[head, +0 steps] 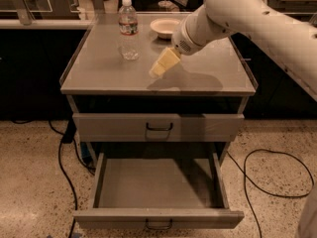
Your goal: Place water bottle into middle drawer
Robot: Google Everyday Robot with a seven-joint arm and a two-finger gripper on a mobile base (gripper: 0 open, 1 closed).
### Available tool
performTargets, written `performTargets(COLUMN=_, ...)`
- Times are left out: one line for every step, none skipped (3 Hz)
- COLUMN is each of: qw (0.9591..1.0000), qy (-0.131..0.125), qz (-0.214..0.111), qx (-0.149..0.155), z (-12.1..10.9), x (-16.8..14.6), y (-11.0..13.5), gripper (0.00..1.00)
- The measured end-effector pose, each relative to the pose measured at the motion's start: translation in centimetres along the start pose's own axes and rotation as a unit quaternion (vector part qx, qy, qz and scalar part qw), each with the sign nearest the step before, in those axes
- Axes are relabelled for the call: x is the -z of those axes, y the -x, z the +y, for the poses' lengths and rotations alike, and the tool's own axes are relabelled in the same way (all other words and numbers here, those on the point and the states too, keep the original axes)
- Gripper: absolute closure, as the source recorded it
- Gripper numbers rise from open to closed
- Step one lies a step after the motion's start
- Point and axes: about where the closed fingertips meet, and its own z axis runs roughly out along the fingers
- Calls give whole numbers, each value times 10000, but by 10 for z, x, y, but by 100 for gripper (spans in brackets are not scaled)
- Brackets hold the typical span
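The gripper (162, 66) hangs over the near middle of the cabinet top (99, 68), right of the water bottle (128, 29), and shows only as one pale wedge. Behind it, the arm (247, 14) runs out of view at the top and right edges, and its wrist covers the right rim of the white bowl (162, 28). The print on the bottle's label is too small to read. The far end of the middle drawer (158, 182) lies in shadow under the upper drawer (114, 128). The right cable (262, 182) loops off past the bottom edge, and the left cable (62, 157) disappears behind the cabinet.
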Motion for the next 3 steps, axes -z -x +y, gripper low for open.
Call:
performTargets(qw=9985, qy=-273, qz=-427, qx=-223, z=-15, x=-13, y=12, gripper=0)
performTargets(qw=9985, qy=-273, qz=-427, qx=-223, z=-15, x=-13, y=12, gripper=0)
performTargets(qw=9967, qy=-226, qz=-695, qx=-363, z=-18, x=-19, y=19, gripper=0)
